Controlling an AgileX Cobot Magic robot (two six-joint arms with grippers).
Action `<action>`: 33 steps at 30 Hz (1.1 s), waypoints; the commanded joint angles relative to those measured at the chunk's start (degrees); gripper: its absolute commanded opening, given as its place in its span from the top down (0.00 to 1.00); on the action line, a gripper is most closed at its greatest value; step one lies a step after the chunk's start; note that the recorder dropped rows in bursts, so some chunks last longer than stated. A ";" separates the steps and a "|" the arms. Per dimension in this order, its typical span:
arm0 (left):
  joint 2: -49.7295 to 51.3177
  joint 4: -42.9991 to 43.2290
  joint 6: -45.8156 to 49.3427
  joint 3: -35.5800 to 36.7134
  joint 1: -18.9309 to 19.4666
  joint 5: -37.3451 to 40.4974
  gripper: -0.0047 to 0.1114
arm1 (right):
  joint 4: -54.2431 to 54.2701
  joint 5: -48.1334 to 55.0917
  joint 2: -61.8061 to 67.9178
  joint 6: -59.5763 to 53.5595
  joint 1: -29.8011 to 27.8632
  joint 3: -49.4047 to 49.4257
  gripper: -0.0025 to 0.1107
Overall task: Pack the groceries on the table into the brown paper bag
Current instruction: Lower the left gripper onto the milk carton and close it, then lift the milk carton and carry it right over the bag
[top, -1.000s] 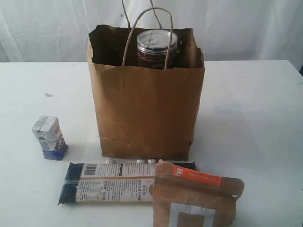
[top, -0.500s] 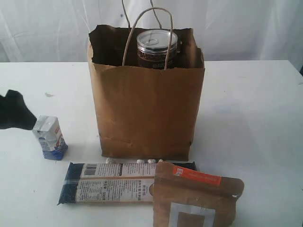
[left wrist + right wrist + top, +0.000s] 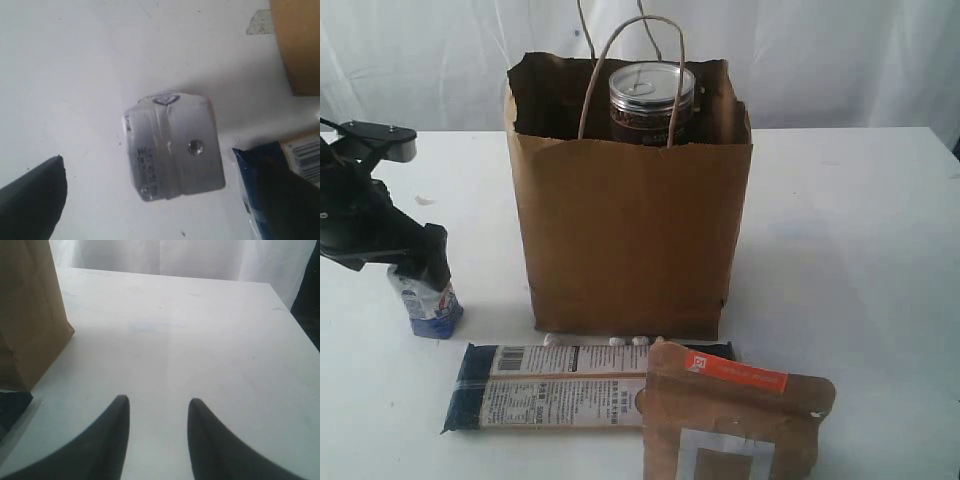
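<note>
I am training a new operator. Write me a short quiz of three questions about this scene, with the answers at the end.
1. True or false: the dark can stands inside the brown paper bag.
2. Short answer: in the exterior view, which thing hides one end of the long dark-blue packet?
3. Choose one: the left gripper has its jaws open on either side of
A) the dark can
B) the small white-blue carton
C) the long dark-blue packet

Key: 1 true; 2 the brown pouch; 3 B.
</note>
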 commanded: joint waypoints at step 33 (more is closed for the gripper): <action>-16.96 -5.30 4.28 -22.54 0.11 19.99 0.96 | 0.11 -0.35 -0.22 -0.92 -0.16 0.11 0.66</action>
